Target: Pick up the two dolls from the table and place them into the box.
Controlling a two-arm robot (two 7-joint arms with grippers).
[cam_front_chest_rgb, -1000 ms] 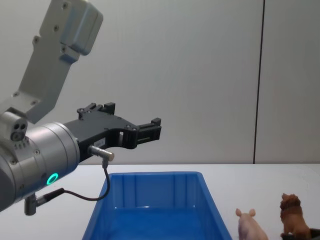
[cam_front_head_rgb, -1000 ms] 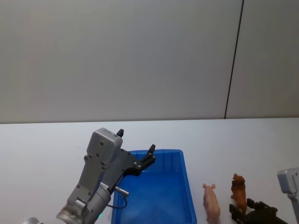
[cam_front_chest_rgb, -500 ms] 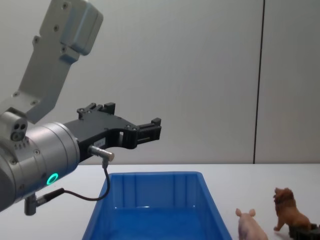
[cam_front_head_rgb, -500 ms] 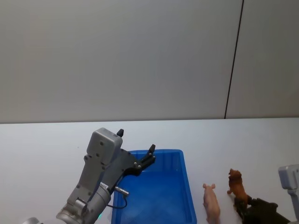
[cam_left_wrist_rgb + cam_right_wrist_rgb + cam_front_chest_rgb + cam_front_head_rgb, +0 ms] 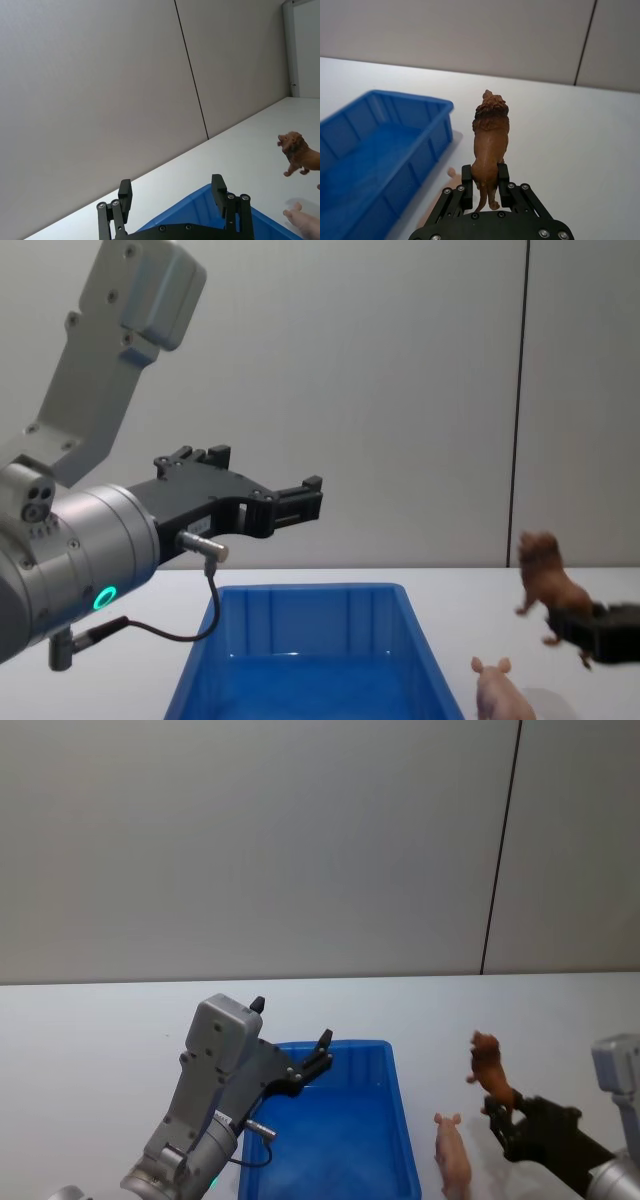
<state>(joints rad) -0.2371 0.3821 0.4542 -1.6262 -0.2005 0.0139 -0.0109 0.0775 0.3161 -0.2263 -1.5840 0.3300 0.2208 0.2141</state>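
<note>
Grey wall panels (image 5: 250, 840) back a plain white table (image 5: 100, 1020), and on it sits the blue box (image 5: 340, 1046) with its long side running away from the robot. The right gripper (image 5: 484, 177) is clamped on the brown lion (image 5: 486, 1065), pinching it at the hindquarters. The body stands up out of the jaws with the mane and head pointing away from the robot, and the figurine hangs clear of the tabletop. In the chest view it sits above the level of the box's rim.

What matters for the coming move is the sideways offset: the box lies to the robot's left of the lion, well apart from it, and the pink pig (image 5: 452, 1152) stands on the table in between, just beside the box's right wall. So the carry looks like a leftward sweep over the pig and the right rim before letting go. At this height it seems to clear both.

The left gripper (image 5: 171, 187) hovers over the left part of the box with its jaws spread and empty. The pig lies nearer the right arm than the left
</note>
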